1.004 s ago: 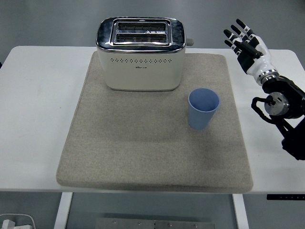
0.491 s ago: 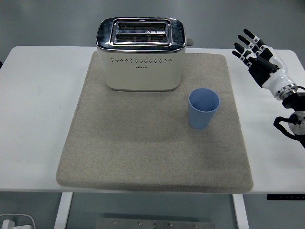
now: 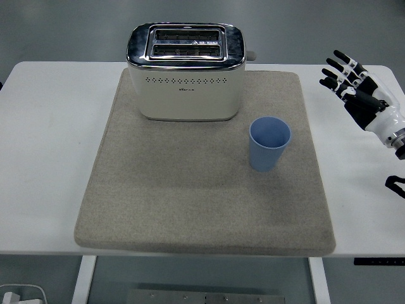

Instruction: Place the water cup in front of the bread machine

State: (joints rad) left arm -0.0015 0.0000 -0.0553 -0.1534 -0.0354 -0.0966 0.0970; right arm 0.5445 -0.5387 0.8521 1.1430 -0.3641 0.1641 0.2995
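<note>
cup: upright on mat, right of toaster. right hand: fingers spread, empty, well apart. step: reaching for the cup; next, grasp it.

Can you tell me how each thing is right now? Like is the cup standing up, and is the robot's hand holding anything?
Blue cup: standing upright on the mat, open end up, nothing seen inside, not held.
Toaster: upright at the mat's back, both slots empty.
Grey mat: lying flat on the table.
White table: bare around the mat.
Right hand: open, fingers spread, holding nothing, off to the cup's right.
</note>
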